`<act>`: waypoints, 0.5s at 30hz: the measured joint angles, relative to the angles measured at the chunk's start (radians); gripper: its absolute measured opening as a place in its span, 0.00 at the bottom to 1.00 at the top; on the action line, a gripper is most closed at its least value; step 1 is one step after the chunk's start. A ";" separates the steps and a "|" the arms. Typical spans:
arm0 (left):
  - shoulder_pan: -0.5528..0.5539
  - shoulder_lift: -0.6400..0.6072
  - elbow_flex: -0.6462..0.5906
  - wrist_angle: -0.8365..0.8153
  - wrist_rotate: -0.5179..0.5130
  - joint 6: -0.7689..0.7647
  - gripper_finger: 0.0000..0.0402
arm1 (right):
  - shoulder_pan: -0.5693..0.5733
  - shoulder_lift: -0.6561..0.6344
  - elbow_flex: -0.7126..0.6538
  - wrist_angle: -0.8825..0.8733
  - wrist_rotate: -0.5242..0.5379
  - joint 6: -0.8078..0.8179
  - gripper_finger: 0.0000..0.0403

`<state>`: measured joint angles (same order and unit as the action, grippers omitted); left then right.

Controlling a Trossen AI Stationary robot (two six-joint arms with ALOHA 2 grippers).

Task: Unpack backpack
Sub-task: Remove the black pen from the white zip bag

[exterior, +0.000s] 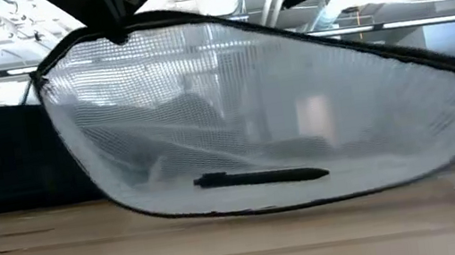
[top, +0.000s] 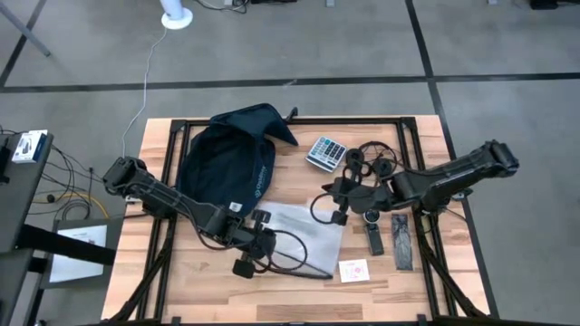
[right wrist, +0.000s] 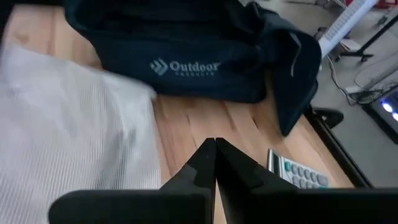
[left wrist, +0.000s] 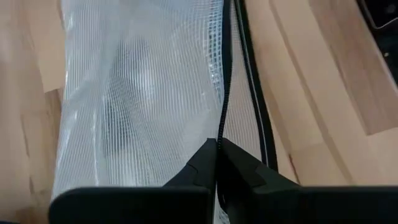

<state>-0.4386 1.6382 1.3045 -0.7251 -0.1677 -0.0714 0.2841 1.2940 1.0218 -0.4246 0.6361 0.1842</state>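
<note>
The dark navy backpack (top: 227, 158) lies on its side at the table's far left, its white logo (right wrist: 186, 67) facing the right wrist camera. Near the front middle is a clear mesh pouch (top: 306, 237) with black trim and a black pen (exterior: 262, 177) inside. My left gripper (top: 269, 237) is shut on the pouch's front edge, near its left end. My right gripper (top: 338, 199) hovers shut above the table to the right of the backpack, with nothing between its fingers (right wrist: 215, 140). My left gripper (left wrist: 216, 142) pinches the pouch's black-trimmed edge (left wrist: 222, 127) between its two fingers, which slant down from the table's left. The trim runs on along the line of the fingers. That edge is raised; the pouch's lower edge (exterior: 249, 207) rests on the table.
A calculator (top: 326, 152) lies at the far middle, and coiled black cables (top: 376, 165) lie beside it under my right arm. Two dark flat objects (top: 402, 241) and a small white and pink card (top: 354, 270) lie at the front right.
</note>
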 joint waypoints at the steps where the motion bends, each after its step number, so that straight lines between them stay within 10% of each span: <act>1: 0.004 0.000 0.000 0.002 -0.001 0.003 0.00 | 0.002 -0.001 0.000 0.000 -0.001 -0.004 0.00; 15: 0.043 0.000 0.000 0.119 0.001 -0.032 0.00 | 0.022 0.097 -0.001 -0.065 -0.117 0.131 0.00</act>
<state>-0.3956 1.6382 1.3045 -0.6059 -0.1668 -0.1036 0.3060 1.3915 1.0210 -0.4900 0.5192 0.3157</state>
